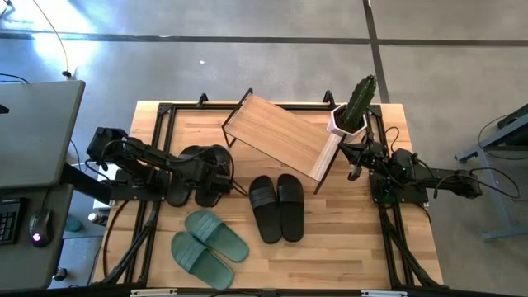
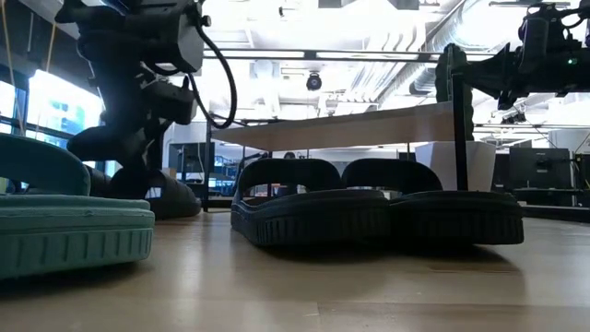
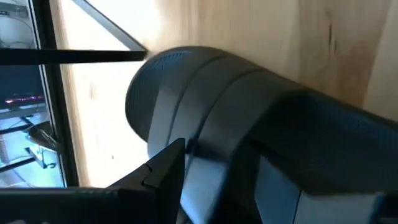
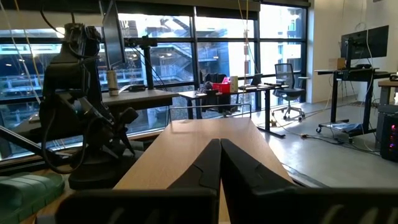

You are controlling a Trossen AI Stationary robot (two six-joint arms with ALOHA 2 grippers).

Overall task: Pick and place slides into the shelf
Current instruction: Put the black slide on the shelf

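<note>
A black pair of slides (image 1: 198, 177) lies at the table's left. My left gripper (image 1: 216, 167) is down on it and closing on one black slide (image 3: 236, 93), which fills the left wrist view. A second black pair (image 1: 276, 206) rests sole-down mid-table, and a green pair (image 1: 206, 247) lies near the front-left. The shelf (image 1: 280, 136) stands slantwise at the far middle on thin black legs. My right gripper (image 4: 221, 155) is shut and empty. It hovers by the shelf's right end (image 1: 353, 165), level with the plank top (image 4: 205, 134). My left gripper reaches down from the table's left onto the far black slide of the left pair. One finger (image 3: 165, 171) lies against the slide's side (image 3: 186, 134); the slide's body hides the other finger. In the low view the slide's sole (image 2: 171, 201) seems to rest on the table.
A potted cactus in a white pot (image 1: 353, 111) stands at the far right corner, just behind my right gripper. A bare table strip (image 1: 355, 239) lies right of the middle black pair. Black frame rails (image 1: 153, 140) run along the table's sides.
</note>
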